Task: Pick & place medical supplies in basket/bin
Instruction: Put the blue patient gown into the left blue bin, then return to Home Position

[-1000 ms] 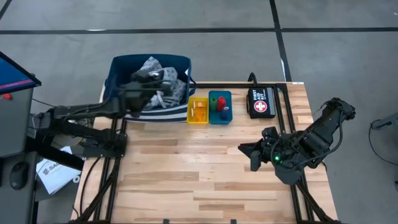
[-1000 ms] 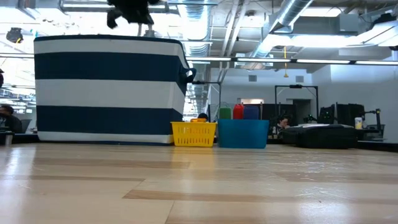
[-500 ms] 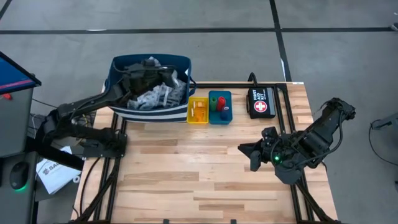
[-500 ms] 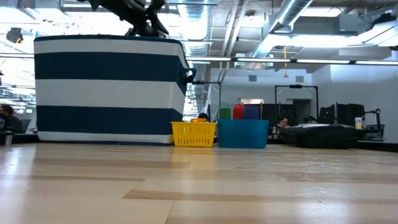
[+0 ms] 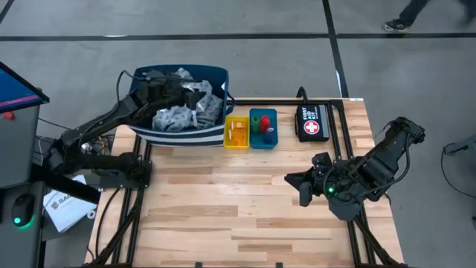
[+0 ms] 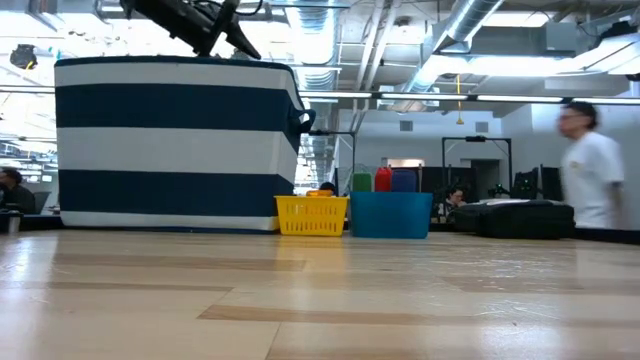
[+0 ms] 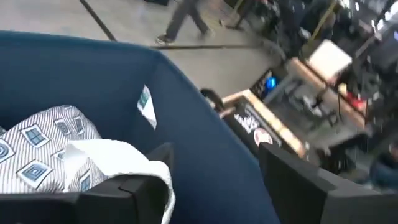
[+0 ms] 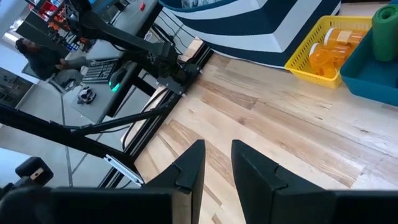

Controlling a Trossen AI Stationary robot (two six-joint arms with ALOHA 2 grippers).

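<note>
In the high view the left end effector sits in the upper left of the frame, over the far left part of the navy striped basket. The left wrist view shows its fingers spread apart with the cloth's white strap still draped over one of them, released above the basket's blue inner wall. The grey-blue patterned gown cloth lies crumpled inside the basket, filling most of it, just beside the end effector; in the wrist view the cloth lies at the lower left.

Right of the basket, touching it, stands the yellow tray holding orange pill bottles. Next to it the teal-blue tray holds the green roll, red roll and blue roll. A black pouch with a red-and-white cross lies further right on the tabletop.

The right end effector waits in the centre right of the frame, above bare wood, its fingers slightly parted and empty. A person shows at the right edge of the low view.
</note>
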